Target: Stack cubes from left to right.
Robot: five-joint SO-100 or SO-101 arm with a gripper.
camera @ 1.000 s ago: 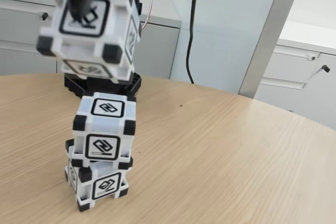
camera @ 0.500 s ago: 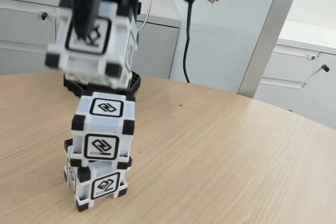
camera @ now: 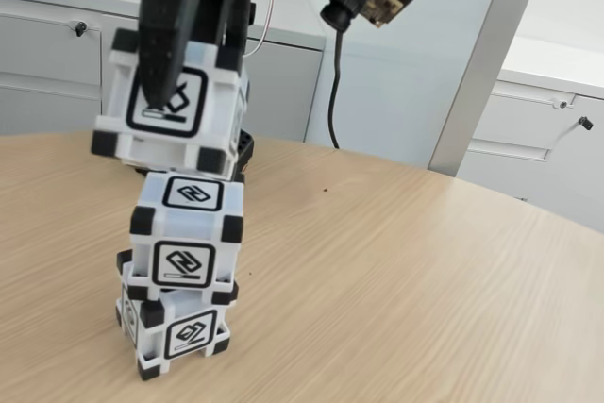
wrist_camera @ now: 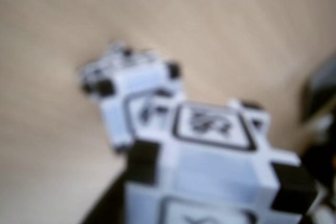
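Pincer [camera: 162, 92] clamps third cube [camera: 175, 106] (tilted) above two-cube stack [camera: 181, 266].

Pale wood-grain round worktop [camera: 396, 280] across the lower frame. Behind, grey-white cabinets [camera: 543, 139] with keyed locks at upper left and right, a light blue panel [camera: 415, 73] and slanted grey post [camera: 477, 63] between. Even, soft daylight.

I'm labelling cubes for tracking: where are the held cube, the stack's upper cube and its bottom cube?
held cube [camera: 170, 101], fixed view, on its front face.
upper stacked cube [camera: 184, 263], fixed view, on its front glyph.
bottom cube [camera: 189, 334], fixed view, on its front glyph.
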